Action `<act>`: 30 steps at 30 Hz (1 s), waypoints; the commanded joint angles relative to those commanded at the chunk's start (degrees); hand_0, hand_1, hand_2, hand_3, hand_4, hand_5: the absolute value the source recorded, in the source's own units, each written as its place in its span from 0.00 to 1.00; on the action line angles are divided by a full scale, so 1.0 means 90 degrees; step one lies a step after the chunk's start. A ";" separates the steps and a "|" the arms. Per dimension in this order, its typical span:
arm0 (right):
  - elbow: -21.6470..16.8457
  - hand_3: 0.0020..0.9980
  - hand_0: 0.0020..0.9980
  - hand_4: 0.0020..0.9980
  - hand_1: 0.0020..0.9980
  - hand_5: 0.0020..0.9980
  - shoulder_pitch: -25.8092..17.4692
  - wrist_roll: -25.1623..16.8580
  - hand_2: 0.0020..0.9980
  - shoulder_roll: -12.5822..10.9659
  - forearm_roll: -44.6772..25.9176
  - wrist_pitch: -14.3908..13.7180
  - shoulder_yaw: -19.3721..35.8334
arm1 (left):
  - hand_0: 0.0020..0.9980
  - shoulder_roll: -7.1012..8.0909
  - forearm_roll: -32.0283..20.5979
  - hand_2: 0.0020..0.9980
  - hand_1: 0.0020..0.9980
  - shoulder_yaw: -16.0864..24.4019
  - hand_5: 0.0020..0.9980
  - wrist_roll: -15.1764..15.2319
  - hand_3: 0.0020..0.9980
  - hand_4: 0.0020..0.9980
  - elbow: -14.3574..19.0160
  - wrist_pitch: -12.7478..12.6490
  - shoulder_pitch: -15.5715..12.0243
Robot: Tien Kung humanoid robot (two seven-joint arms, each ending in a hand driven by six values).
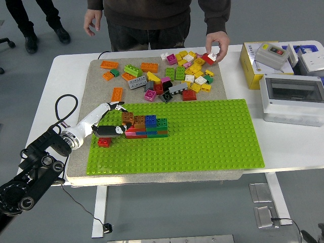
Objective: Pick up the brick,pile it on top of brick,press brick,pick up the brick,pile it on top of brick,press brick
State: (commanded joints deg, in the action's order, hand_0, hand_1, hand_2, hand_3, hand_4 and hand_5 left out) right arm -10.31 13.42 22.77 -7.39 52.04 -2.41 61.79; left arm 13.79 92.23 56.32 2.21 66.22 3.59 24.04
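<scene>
My left hand (112, 121) lies over the green baseplate (202, 142), fingers stretched out and gripping nothing, their tips against the left end of the stacked bricks (147, 126). A lone red brick (104, 143) sits just below my hand. Far beyond my fingers lies the loose brick pile (177, 76), where a person's hand (217, 43) pinches a red and white brick (209, 57).

The green studded baseplate (212, 136) lies bare at centre and right; the stacked coloured bricks (147, 126) block its left, loose bricks (177, 76) crowd the upper centre.
</scene>
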 joint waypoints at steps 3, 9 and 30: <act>0.0000 0.78 0.73 0.62 0.70 1.00 0.0005 0.0001 0.70 -0.0002 0.0009 0.0003 0.0005 | 0.99 -0.0002 0.0001 0.96 0.97 -0.0023 0.26 -0.0002 0.54 0.67 -0.0034 0.0004 0.0004; 0.0000 0.78 0.73 0.62 0.70 1.00 0.0008 0.0005 0.70 -0.0002 0.0022 0.0008 0.0002 | 0.99 -0.0004 -0.0013 0.96 0.97 -0.0072 0.26 -0.0004 0.54 0.67 -0.0091 0.0011 0.0011; 0.0000 0.78 0.73 0.62 0.70 1.00 0.0000 -0.0007 0.70 0.0017 0.0004 0.0017 -0.0075 | 0.99 -0.0054 -0.0141 0.96 0.96 -0.0248 0.26 0.0102 0.55 0.64 -0.0248 -0.0089 0.0085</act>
State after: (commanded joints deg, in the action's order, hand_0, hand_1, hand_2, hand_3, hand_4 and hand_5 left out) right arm -10.31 13.42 22.70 -7.23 52.08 -2.26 61.11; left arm 13.30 90.96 54.10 3.12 63.99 2.78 24.80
